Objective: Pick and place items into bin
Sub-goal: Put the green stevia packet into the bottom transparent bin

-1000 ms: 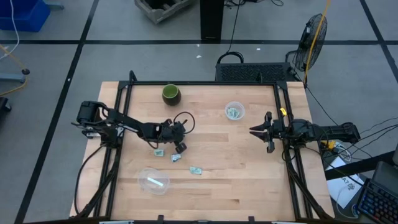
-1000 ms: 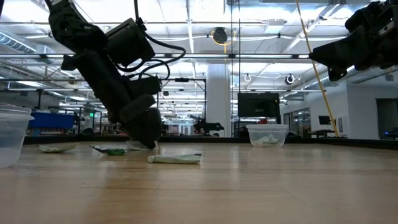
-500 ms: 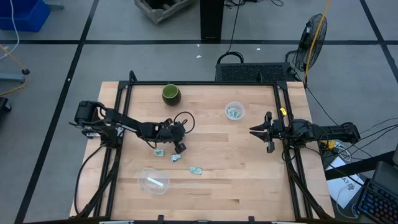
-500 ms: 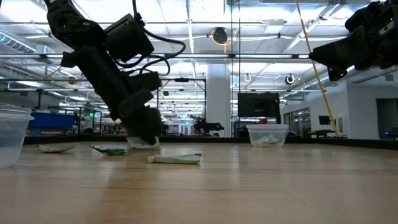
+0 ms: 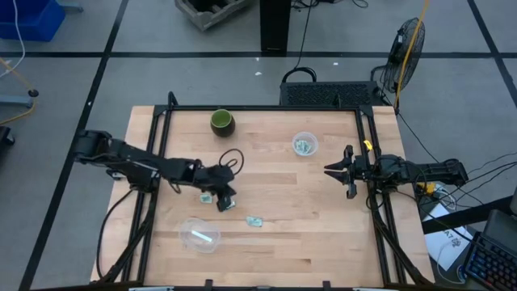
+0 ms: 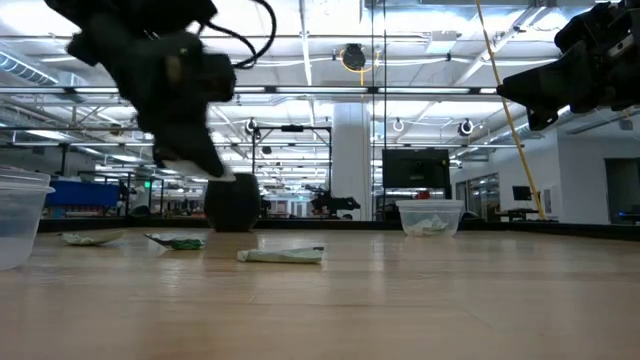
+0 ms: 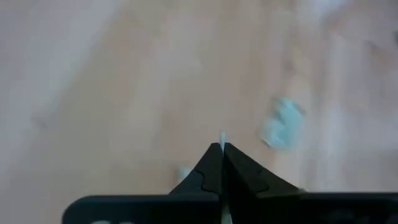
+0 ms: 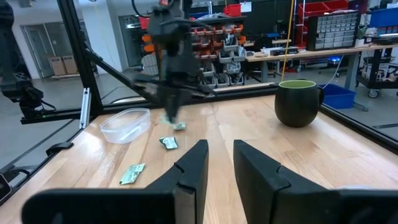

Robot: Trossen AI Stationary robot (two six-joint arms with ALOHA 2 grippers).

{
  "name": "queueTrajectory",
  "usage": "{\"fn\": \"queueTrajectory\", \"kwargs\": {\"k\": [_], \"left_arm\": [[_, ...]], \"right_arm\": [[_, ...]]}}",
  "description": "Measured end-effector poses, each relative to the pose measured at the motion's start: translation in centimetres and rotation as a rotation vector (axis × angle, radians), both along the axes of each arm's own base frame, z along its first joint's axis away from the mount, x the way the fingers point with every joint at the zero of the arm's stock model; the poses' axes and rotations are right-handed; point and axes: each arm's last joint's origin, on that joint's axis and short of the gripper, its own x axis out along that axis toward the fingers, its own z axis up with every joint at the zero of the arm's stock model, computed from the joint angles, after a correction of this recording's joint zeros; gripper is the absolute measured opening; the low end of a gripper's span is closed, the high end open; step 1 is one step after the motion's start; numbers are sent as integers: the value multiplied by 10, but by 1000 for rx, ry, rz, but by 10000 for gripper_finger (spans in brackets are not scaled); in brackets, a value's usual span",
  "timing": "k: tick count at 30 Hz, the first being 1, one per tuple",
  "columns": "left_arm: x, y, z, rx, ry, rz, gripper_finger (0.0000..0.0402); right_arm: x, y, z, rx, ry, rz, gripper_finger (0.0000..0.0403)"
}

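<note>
From above, the left gripper (image 5: 224, 196) is seen drawn back toward the near clear bin (image 5: 199, 235), above the wrapped items (image 5: 254, 221) left on the counter (image 5: 283, 234). At counter level, it has been lifted clear since a second ago. In the left wrist view, the fingers (image 7: 211, 163) are pinched on a thin white packet (image 7: 221, 137), so a pick looks made. The right gripper (image 5: 338, 170) is parked, fingers apart.
</note>
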Motion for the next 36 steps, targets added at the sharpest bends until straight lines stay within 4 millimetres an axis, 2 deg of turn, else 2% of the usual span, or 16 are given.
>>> {"fn": "queueTrajectory", "kwargs": {"k": [6, 11, 18, 25, 31, 36], "left_arm": [[-13, -39, 9, -143, 12, -85, 25], [-28, -70, 7, -211, 90, -125, 7], [-47, -101, 5, -223, 121, -113, 23], [-62, -110, 0, -169, 188, -53, 7], [-64, -111, -1, -162, 190, -36, 42], [-64, -111, -1, -171, 189, -15, 48]], "right_arm": [[0, 0, 0, 0, 3, 0, 68], [0, 0, 0, 0, 6, 0, 68], [0, 0, -1, -1, 7, 0, 68], [0, 0, 0, 0, 6, 1, 68], [0, 0, 0, 0, 6, 0, 68], [0, 0, -1, 0, 7, 0, 68]]}}
